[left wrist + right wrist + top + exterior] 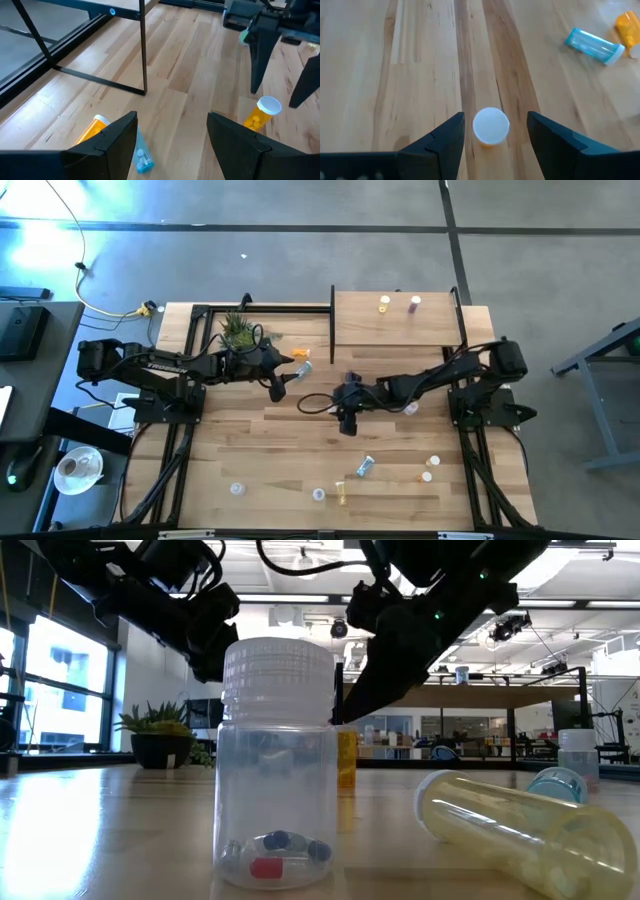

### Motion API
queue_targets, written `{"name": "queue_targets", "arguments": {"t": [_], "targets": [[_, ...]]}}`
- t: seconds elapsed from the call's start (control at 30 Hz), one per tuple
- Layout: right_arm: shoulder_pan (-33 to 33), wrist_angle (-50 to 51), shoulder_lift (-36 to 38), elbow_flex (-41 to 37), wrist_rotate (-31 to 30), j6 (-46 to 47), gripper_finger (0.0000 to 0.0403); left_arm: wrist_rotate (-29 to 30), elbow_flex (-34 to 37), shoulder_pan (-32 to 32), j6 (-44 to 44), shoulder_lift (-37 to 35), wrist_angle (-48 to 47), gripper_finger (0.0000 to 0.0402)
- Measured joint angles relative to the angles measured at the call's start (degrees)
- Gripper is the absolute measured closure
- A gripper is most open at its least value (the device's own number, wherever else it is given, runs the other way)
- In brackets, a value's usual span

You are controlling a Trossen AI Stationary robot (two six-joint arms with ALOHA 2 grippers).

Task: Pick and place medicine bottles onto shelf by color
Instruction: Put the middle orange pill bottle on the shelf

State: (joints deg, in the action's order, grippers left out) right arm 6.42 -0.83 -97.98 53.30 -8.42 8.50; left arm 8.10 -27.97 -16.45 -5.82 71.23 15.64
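- Planked tabletop (420,60): orange bottle (490,127) stood upright between my right gripper (495,131)'s open fingers.
- Risk: off-centre closing could topple it.
- Left gripper (171,131): open, empty.

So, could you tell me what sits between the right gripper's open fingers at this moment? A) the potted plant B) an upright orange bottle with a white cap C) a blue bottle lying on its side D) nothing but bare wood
B: in the right wrist view the right gripper is open, with an upright orange bottle, white cap facing up, standing on the table between its fingers, not yet gripped.
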Motion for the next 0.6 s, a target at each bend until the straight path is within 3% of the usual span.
{"name": "queue_targets", "arguments": {"t": [0.6], "targets": [[0.0,-3.56,-3.95,-0.02,1.52,0.44,0.0206,0.0,0.0,0.0,-0.22,-0.01,-0.23,0.0172]]}}
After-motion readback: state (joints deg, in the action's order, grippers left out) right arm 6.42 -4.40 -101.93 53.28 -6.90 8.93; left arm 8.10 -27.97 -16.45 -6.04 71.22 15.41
